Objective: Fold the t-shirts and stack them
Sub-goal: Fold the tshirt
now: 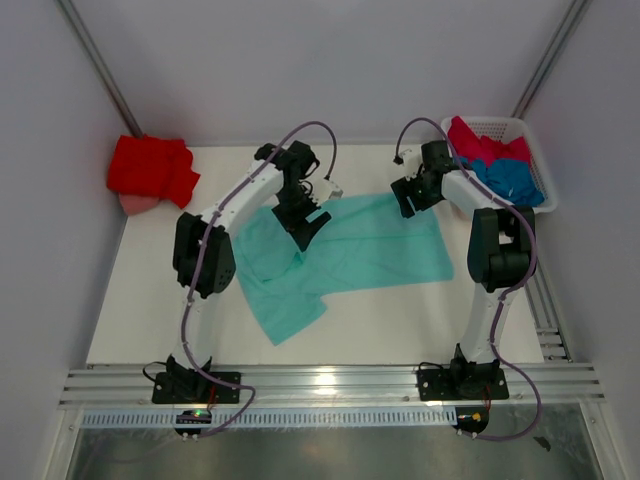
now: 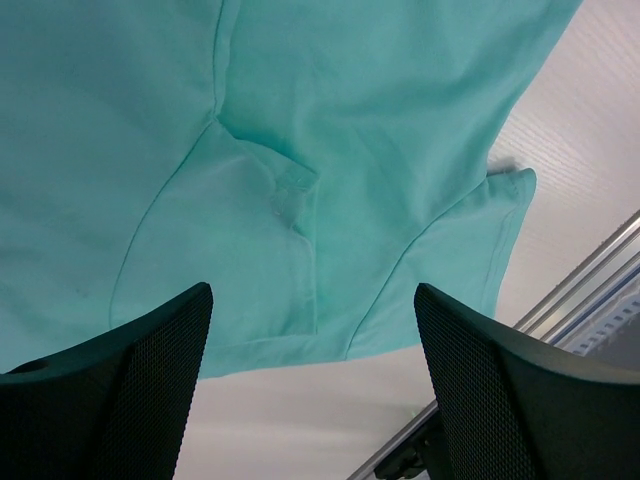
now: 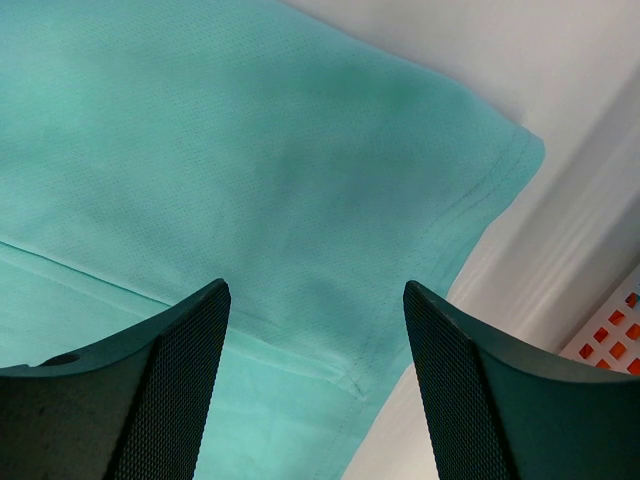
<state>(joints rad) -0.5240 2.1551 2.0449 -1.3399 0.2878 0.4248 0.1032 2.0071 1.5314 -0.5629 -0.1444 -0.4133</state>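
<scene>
A mint-teal t-shirt (image 1: 370,250) lies spread on the table, its left part bunched and folded over (image 2: 300,120). My left gripper (image 1: 303,225) hovers open over that shirt's left part; in the wrist view (image 2: 312,330) nothing sits between the fingers, and a sleeve and hem edge show below them. Over the shirt's far right corner (image 3: 300,170) my right gripper (image 1: 408,197) also stands open (image 3: 315,320) and empty. A folded bright red t-shirt (image 1: 150,168) rests at the back left. Crimson-pink (image 1: 480,145) and blue (image 1: 515,180) t-shirts lie crumpled in the basket.
The white slatted basket (image 1: 505,124) stands at the back right corner, its wall visible in the right wrist view (image 3: 610,330). A pink cloth edge (image 1: 135,203) peeks from under the red shirt. An aluminium rail (image 1: 330,380) runs along the near table edge.
</scene>
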